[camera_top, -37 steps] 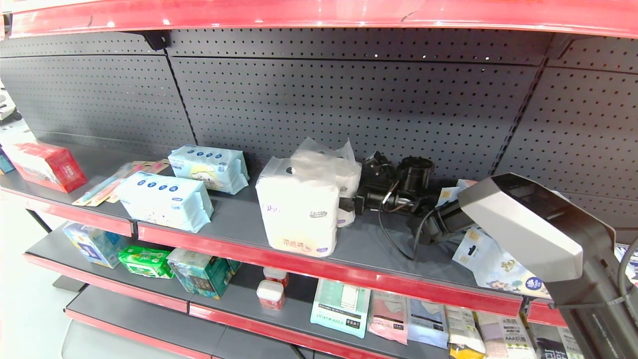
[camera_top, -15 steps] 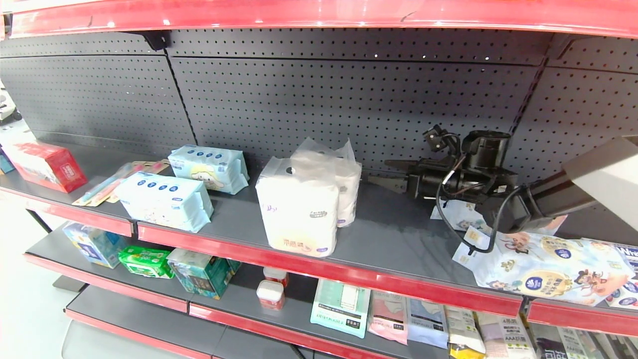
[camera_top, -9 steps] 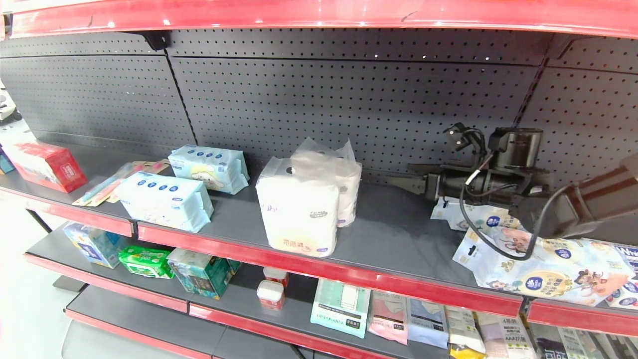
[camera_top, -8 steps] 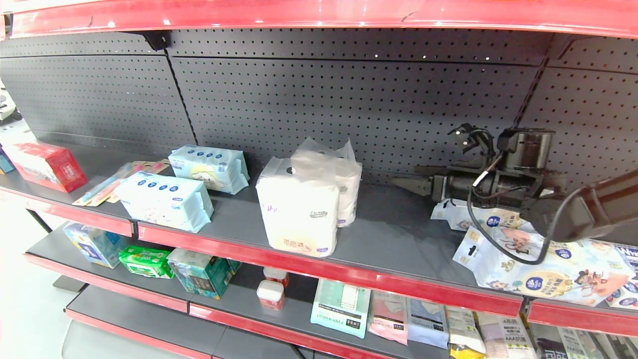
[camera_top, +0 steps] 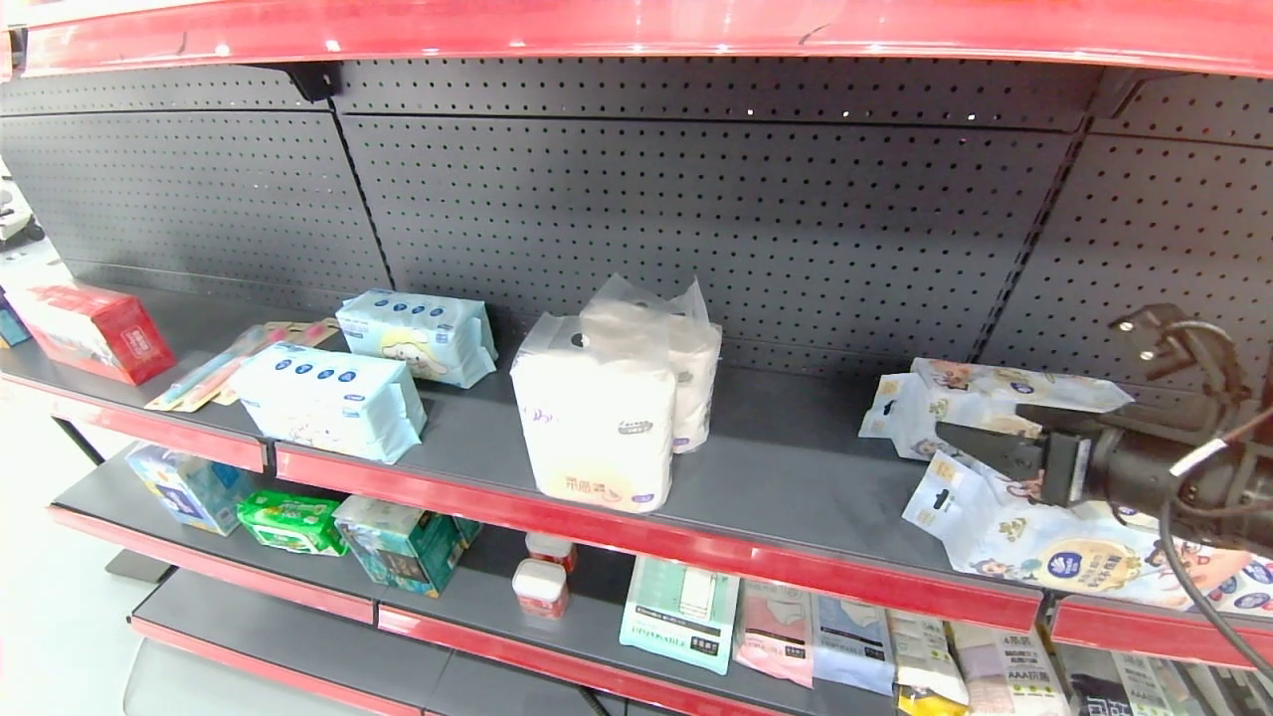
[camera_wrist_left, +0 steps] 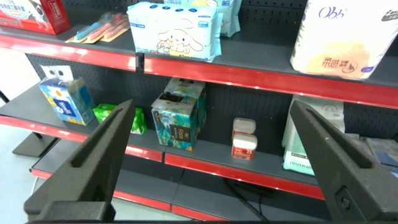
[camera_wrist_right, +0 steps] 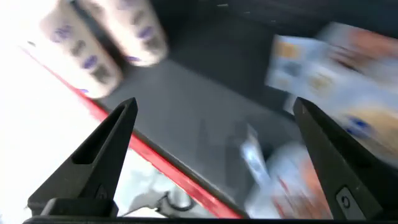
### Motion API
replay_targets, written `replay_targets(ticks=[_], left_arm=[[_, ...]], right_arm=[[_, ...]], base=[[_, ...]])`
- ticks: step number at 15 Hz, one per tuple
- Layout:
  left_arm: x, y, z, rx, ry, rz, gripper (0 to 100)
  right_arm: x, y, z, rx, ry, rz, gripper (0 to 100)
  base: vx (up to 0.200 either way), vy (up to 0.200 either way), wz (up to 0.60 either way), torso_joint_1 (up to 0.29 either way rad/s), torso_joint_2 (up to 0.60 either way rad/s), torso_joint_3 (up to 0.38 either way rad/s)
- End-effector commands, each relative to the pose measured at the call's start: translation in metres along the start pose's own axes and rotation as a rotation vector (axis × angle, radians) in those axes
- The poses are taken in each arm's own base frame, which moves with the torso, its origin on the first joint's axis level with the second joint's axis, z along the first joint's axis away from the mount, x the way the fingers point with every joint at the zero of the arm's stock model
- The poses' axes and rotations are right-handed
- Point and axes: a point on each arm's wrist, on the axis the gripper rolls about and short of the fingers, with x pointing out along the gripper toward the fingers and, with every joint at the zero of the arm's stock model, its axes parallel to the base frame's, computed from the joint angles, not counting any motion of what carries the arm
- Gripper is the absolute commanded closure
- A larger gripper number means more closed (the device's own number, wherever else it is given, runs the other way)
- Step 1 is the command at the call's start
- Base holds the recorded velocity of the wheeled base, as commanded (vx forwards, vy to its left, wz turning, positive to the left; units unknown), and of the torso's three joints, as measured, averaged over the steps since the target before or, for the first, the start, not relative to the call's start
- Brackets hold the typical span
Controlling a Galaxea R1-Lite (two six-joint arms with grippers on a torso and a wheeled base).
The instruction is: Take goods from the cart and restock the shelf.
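Note:
A white toilet paper pack [camera_top: 597, 418] stands near the front of the dark middle shelf [camera_top: 786, 467], with a second wrapped pack [camera_top: 686, 368] just behind it. My right gripper [camera_top: 980, 430] is open and empty at the right, above the cartoon-printed wipes packs [camera_top: 1074, 547], fingers pointing left toward the toilet paper. In the right wrist view the right gripper [camera_wrist_right: 211, 168] has its fingers spread wide over the shelf. My left gripper [camera_wrist_left: 211, 162] is open and empty, low in front of the shelves, with the toilet paper pack [camera_wrist_left: 342, 37] above it.
Blue tissue packs [camera_top: 328, 398], toothbrushes [camera_top: 229, 363] and a red box [camera_top: 90, 328] fill the shelf's left. Another wipes pack [camera_top: 980, 393] lies at the back right. Bare shelf [camera_top: 796, 447] lies between toilet paper and wipes. Lower shelves hold boxes [camera_wrist_left: 180, 112] and jars [camera_wrist_left: 244, 138].
My right gripper has drawn back to the right and up, away from the toilet paper packs, which stay standing on the shelf. The wipes packs it covered now show.

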Motion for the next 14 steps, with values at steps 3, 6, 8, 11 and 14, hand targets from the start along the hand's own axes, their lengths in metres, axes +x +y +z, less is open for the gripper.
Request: replay_targets(ticks=[3, 6, 8, 11, 14], left_arm=[[0.0, 0.0, 0.0, 0.0, 0.001, 0.0, 0], [0.0, 0.0, 0.0, 0.0, 0.001, 0.0, 0], [0.0, 0.0, 0.0, 0.0, 0.001, 0.0, 0], [0.0, 0.0, 0.0, 0.0, 0.001, 0.0, 0], [0.0, 0.0, 0.0, 0.0, 0.001, 0.0, 0]], right_arm=[[-0.103, 0.01, -0.033, -0.019, -0.068, -0.547, 0], [-0.154, 0.023, -0.079, -0.115, -0.102, -0.666, 0], [-0.175, 0.037, -0.116, -0.126, -0.174, -0.608, 0], [-0.191, 0.049, -0.149, -0.139, -0.238, -0.567, 0], [-0.186, 0.048, -0.154, -0.01, -0.256, -0.488, 0]], base=[[0.0, 0.0, 0.0, 0.0, 0.0, 0.0], [0.0, 0.0, 0.0, 0.0, 0.0, 0.0], [0.0, 0.0, 0.0, 0.0, 0.0, 0.0], [0.0, 0.0, 0.0, 0.0, 0.0, 0.0], [0.0, 0.0, 0.0, 0.0, 0.0, 0.0]])
